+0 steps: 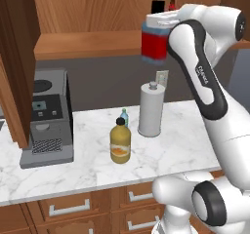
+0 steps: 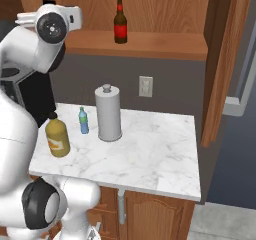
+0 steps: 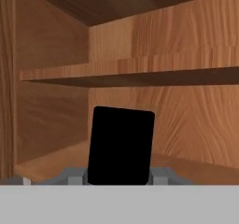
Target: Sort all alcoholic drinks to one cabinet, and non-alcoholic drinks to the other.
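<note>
My gripper [image 1: 159, 20] is shut on the squarish blue bottle [image 1: 155, 44] with the red label, held upright in the air in front of the wall cabinet's thick shelf [image 1: 83, 44]. In the hand view its black cap [image 3: 121, 146] stands between my grey fingertips [image 3: 70, 175], with the cabinet's inner shelf [image 3: 140, 76] beyond. The slim dark-brown bottle [image 2: 120, 21] stands on the cabinet shelf [image 2: 160, 43]. On the marble counter [image 1: 88, 165] stand the orange-yellow juice bottle [image 1: 120, 143] and, just behind it, the small light-blue bottle [image 1: 124, 117].
A white paper-towel roll [image 1: 151, 110] stands right of the two counter bottles. A grey coffee machine [image 1: 46, 118] sits at the counter's left. An open cabinet door [image 2: 222, 59] hangs at the right. Drawers with silver handles [image 1: 68, 208] run below the counter.
</note>
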